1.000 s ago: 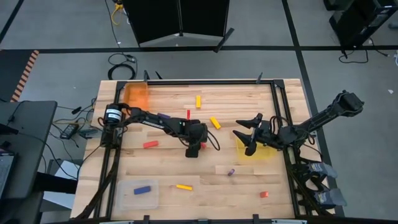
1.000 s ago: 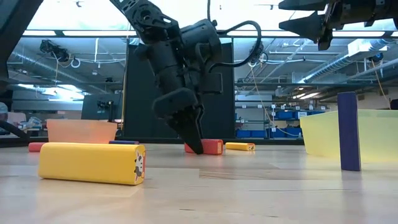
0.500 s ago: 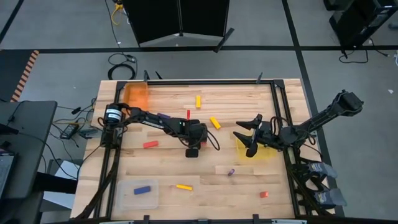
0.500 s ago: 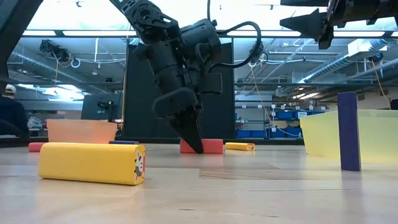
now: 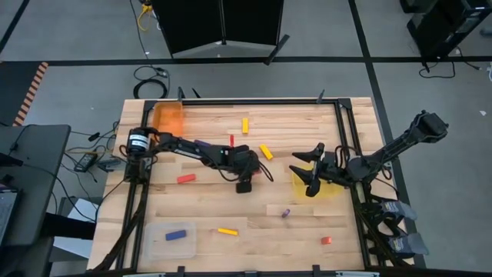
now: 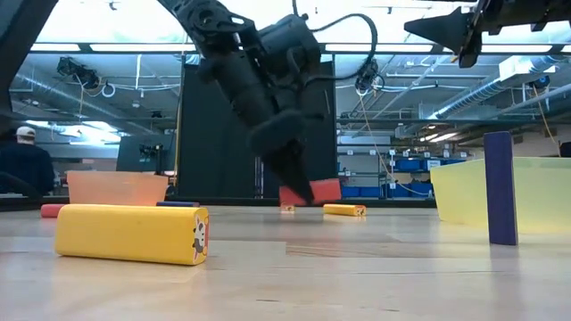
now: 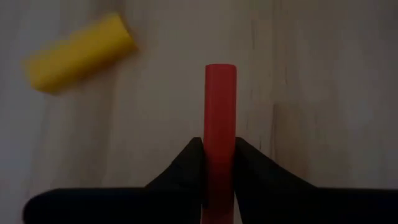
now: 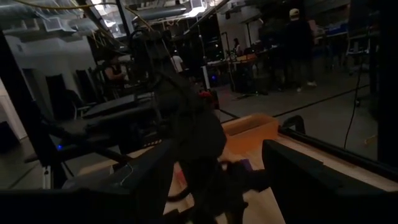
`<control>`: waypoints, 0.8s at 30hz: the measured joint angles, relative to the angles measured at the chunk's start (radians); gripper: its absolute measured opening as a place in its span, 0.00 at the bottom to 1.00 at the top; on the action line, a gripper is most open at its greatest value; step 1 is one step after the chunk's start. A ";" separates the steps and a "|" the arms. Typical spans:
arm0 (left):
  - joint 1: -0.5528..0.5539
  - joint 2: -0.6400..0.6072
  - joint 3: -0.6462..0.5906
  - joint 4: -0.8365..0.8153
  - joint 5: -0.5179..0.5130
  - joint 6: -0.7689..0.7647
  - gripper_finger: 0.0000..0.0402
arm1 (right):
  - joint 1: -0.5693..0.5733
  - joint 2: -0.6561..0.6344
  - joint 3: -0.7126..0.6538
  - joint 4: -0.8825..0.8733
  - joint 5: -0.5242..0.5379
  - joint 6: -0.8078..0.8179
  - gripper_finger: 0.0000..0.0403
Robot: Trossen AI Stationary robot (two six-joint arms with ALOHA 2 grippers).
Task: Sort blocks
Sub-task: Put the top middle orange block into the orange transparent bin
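Note:
My left gripper (image 5: 244, 185) is shut on a red block (image 6: 312, 193) near the table's middle, a little above the wood. The block also shows in the left wrist view (image 7: 220, 106). My right gripper (image 5: 310, 172) is open and empty, up above the translucent yellow tray (image 5: 326, 189). Other blocks lie flat on the table: yellow ones (image 5: 266, 151) (image 5: 245, 125) (image 5: 227, 231), red ones (image 5: 185, 178) (image 5: 232, 141) (image 5: 327, 240). A purple one (image 5: 285, 212) stands on end. A blue one (image 5: 177, 234) lies in the clear tray (image 5: 157, 246). My left gripper pinches the red block's two long sides (image 7: 220, 163) between its two fingers (image 7: 189, 167). The fingers come from above, slanting down, and lie across the block. The block hangs about level and clear of the table.
An orange tray (image 5: 169, 117) stands at the far left corner. In the low view a yellow block (image 6: 132, 234) lies close in front, and the standing purple block (image 6: 500, 187) is before the yellow tray (image 6: 544, 189). A person (image 6: 22, 169) stands in the room behind.
My left gripper has risen and gone a little toward the table's right edge, tipping as it went. The red block, which lay on the table between the fingers, is now lifted clear.

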 joint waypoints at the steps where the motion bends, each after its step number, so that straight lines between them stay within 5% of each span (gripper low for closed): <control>1: 0.000 -0.016 -0.007 0.011 -0.015 -0.012 0.16 | 0.002 0.000 0.000 0.000 0.000 0.000 0.63; 8: 0.056 -0.287 -0.199 0.027 -0.184 -0.161 0.16 | 0.006 0.000 0.000 0.001 0.000 0.005 0.63; 12: 0.126 -0.512 -0.354 -0.091 -0.349 -0.342 0.16 | -0.004 0.000 0.000 0.002 0.020 0.028 0.63; 17: 0.236 -0.762 -0.493 -0.262 -0.436 -0.579 0.16 | -0.030 0.000 0.000 -0.002 0.035 0.036 0.63; 24: 0.395 -0.921 -0.563 -0.483 -0.525 -0.713 0.16 | -0.076 0.018 0.000 0.000 0.040 0.078 0.63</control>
